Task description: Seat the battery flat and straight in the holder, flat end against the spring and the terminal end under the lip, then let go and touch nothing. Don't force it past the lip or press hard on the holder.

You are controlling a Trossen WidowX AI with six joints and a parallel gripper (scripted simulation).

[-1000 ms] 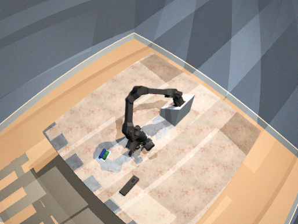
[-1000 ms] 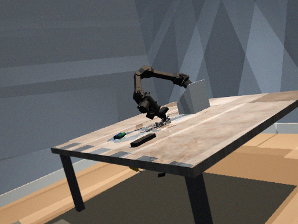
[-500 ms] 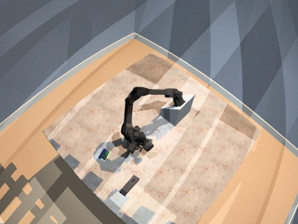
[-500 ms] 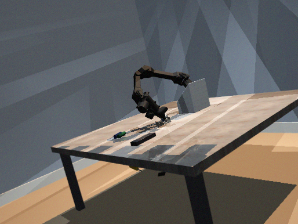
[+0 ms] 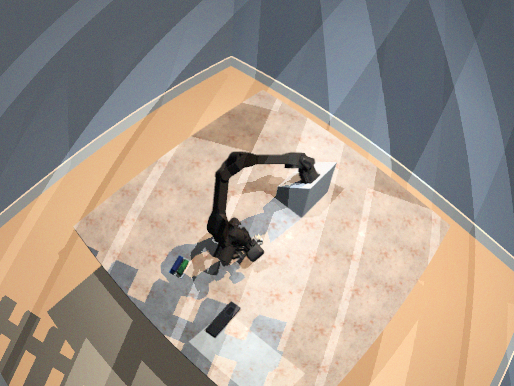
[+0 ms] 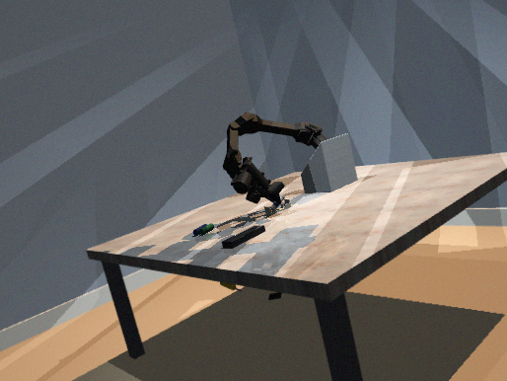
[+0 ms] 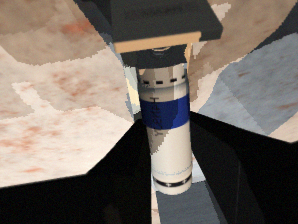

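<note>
Gripping the white-and-blue battery (image 7: 170,150), the tool (image 7: 164,123) points its long axis toward the holder (image 7: 165,42).

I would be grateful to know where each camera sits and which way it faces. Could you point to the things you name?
Top: high above the table (image 5: 395,235) (image 6: 419,197), looking down; shows the whole arm (image 5: 220,195) (image 6: 232,143).
Exterior: off beyond a table edge, somewhat above the tabletop, looking across it; also shows the arm.
Wrist: near the pincer (image 5: 220,267) (image 6: 278,204) (image 7: 164,123), facing along its fingers; shows two dark fingers and the battery (image 7: 171,150) between them.
Top and exterior share the arm, grey block (image 5: 315,187) (image 6: 337,163) and black bar (image 5: 223,320) (image 6: 244,237).
</note>
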